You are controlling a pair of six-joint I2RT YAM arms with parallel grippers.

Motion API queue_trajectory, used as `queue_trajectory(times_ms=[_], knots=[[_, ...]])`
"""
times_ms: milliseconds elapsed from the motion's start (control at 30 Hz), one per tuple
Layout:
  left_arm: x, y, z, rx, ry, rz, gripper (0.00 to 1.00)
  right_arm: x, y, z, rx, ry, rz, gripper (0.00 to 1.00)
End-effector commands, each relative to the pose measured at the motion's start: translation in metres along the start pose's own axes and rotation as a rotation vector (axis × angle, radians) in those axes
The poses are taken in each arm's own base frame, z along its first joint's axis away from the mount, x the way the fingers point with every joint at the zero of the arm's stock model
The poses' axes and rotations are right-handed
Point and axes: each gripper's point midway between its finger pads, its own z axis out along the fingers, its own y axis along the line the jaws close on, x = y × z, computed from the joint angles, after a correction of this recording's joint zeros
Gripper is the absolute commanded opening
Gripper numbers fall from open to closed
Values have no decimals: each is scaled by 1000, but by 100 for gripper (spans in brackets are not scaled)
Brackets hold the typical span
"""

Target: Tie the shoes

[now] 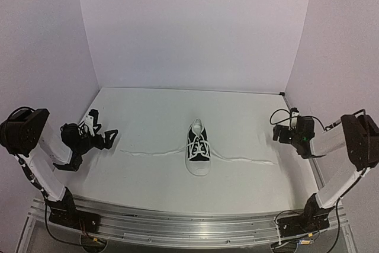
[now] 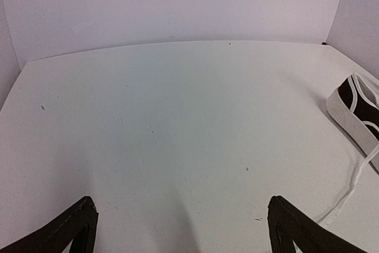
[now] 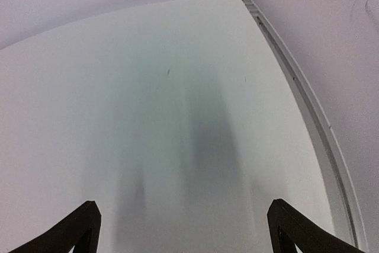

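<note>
Black sneaker (image 1: 198, 148): mid-table (image 1: 148, 114), toe toward the arms, white laces (image 1: 151, 153) untied, trailing left and right.
Left gripper (image 1: 102, 126): fingers spread wide, empty, well left.
Right gripper (image 1: 277, 125): fingers spread wide, empty, well right.

Brightness: even, soft and fairly bright; the white table (image 1: 148, 176) and walls (image 1: 195, 28) carry a faint violet cast.
Shadows: thin under the shoe (image 1: 199, 149); broad blurred grey streaks down the middle of the right wrist view.
Distortion: wide-angle; table edges bow in both wrist views.
Focus: overhead centre sharp.
</note>
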Motion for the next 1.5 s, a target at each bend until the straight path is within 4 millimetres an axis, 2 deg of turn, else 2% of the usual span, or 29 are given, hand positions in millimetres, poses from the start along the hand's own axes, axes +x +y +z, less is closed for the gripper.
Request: queue_trajectory(times_ms=[0, 67, 133, 233, 300, 367, 433, 533, 633, 667, 767, 933, 1067, 1167, 1300, 1333, 1367, 1467], knots=[[-19, 3, 2, -10, -61, 18, 100, -97, 27, -35, -119, -122, 64, 98], [-20, 0, 2, 1, -65, 24, 100, -120, 47, -56, -233, -130, 103, 97], [-24, -6, -2, 27, -80, 41, 100, -124, 61, -71, -309, -49, 146, 96], [-38, -5, -7, 16, -99, 27, 100, -104, 75, -90, -333, 127, 142, 96], [-58, -25, 0, 157, -42, 73, 100, -84, 89, -103, -331, 213, 36, 96], [-91, -53, 8, 273, -24, 92, 100, -68, 104, -115, -346, 267, -102, 96], [-101, -86, 19, 379, 26, 211, 100, -50, 117, -123, -382, 317, -248, 95], [-71, -135, 32, 586, 210, 345, 100, -20, 131, -130, -467, 392, -458, 91], [-17, -176, 27, 810, 437, 468, 99, 11, 139, -130, -547, 486, -628, 90], [-4, -180, 26, 850, 481, 512, 96, 20, 139, -128, -554, 520, -673, 90], [28, -183, 28, 936, 582, 622, 88, 41, 136, -116, -554, 599, -771, 90], [61, -182, 45, 968, 644, 815, 91, 79, 138, -100, -607, 724, -852, 90], [81, -180, 55, 962, 688, 875, 87, 101, 132, -88, -597, 800, -889, 83], [96, -173, 61, 939, 729, 893, 82, 112, 128, -75, -568, 851, -892, 73], [107, -168, 60, 919, 762, 908, 63, 126, 126, -71, -547, 898, -901, 55], [110, -167, 59, 912, 769, 915, 56, 129, 123, -71, -523, 906, -920, 47], [112, -166, 58, 904, 774, 921, 46, 132, 119, -70, -490, 913, -944, 38], [112, -164, 55, 895, 777, 932, 7, 138, 112, -71, -429, 930, -971, 11]])
